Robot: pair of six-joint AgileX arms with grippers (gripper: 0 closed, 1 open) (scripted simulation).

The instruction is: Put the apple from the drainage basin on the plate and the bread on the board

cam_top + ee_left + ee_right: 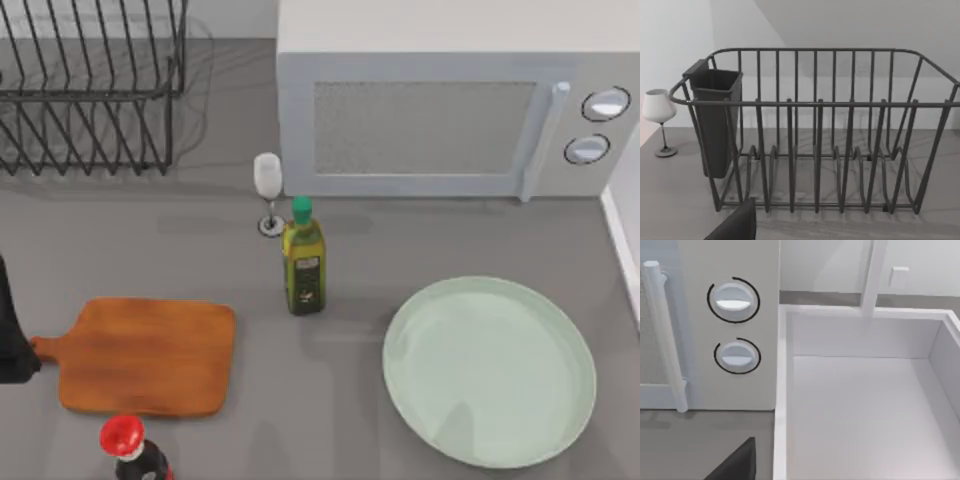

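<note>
A grey table (pixel 300 400) is carrying a white microwave (pixel 450 100) at the back, with a white basin (pixel 865 400) sitting just beside it. Pale walls (pixel 675 45) are standing behind under even light.

A pale grey microwave (pixel 710 325) shows two round silver knobs (pixel 733 299), one above the other, beside its long vertical bar handle (pixel 664 335). Just beside it lies a white rectangular basin (pixel 865 405) with raised walls. Grey bench (pixel 700 440) fronts the microwave.

plate (pixel 489 372) mint-green | board (pixel 146 355) orange-brown | rack (pixel 815 130) seemingly dark-grey
</note>
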